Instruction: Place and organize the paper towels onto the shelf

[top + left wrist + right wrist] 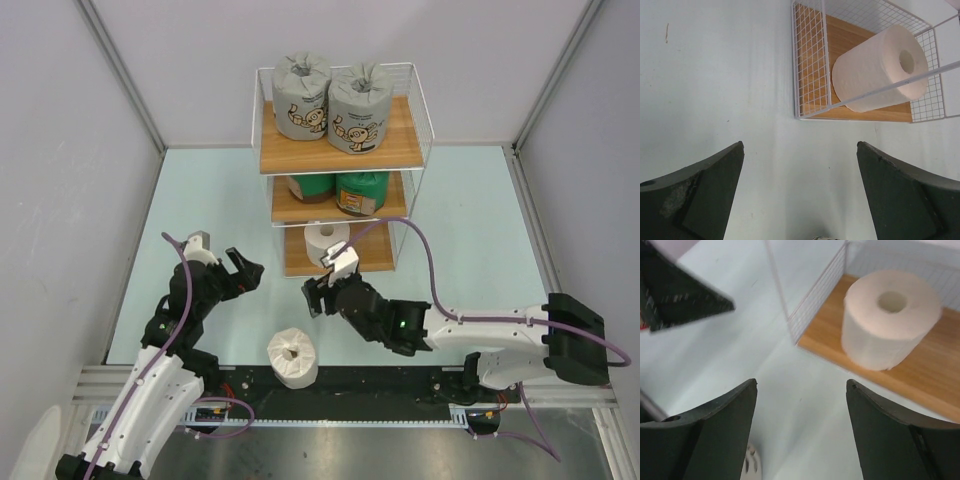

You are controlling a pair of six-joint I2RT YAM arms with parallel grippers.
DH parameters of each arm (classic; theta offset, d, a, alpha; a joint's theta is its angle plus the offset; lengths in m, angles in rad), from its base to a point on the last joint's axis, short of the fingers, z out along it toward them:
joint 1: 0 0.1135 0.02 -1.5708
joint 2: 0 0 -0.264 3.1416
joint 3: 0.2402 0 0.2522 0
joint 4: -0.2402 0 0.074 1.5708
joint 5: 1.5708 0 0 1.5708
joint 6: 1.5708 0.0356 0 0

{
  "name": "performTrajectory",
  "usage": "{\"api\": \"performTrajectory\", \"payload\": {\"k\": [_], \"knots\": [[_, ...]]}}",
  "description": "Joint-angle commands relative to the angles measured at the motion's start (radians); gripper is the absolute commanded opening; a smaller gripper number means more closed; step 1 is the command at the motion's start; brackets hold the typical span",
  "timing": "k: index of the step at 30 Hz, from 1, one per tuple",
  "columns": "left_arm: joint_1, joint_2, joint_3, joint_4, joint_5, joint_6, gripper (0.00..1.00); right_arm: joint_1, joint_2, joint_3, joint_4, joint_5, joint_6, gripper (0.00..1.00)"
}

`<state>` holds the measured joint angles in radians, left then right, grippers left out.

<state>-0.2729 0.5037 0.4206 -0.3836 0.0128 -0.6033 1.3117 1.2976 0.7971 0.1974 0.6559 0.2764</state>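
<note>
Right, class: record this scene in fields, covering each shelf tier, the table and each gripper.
Top tier of the wood-and-white-wire shelf: two grey cartoon-print paper-towel rolls
Middle tier: two dark green rolls
Bottom tier: one plain white roll, upright
Table: second white roll, upright, near edge
Left gripper: open, empty
Right gripper: open, empty, facing the bottom tier

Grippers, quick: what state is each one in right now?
Left gripper: open, holding nothing.
Right gripper: open, holding nothing.
</note>
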Motion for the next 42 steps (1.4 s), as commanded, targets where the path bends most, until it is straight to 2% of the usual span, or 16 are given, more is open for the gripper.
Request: {"api": "performTrajectory", "payload": {"k": [1, 6, 11, 25, 35, 42], "knots": [[-0.005, 0.002, -0.002, 0.025, 0.021, -0.015, 1.0, 0.09, 0.034, 0.014, -0.135, -0.058, 0.095, 0.77], [-0.006, 0.001, 0.0, 0.019, 0.023, -0.015, 1.0, 0.15, 0.061, 0.016, -0.082, -0.151, 0.093, 0.79], [-0.006, -0.017, -0.002, 0.014, 0.021, -0.019, 1.0, 0.182, 0.062, 0.016, -0.087, -0.154, 0.104, 0.79], [-0.008, -0.022, 0.0, 0.009, 0.019, -0.023, 1.0, 0.196, 0.1, 0.016, -0.122, -0.32, 0.078, 0.79], [-0.014, -0.017, -0.003, 0.009, 0.012, -0.024, 1.0, 0.195, 0.138, 0.028, -0.116, -0.334, 0.07, 0.79], [-0.015, -0.025, -0.003, 0.005, 0.012, -0.029, 1.0, 0.193, 0.183, 0.088, -0.191, -0.331, 0.044, 0.78]]}}
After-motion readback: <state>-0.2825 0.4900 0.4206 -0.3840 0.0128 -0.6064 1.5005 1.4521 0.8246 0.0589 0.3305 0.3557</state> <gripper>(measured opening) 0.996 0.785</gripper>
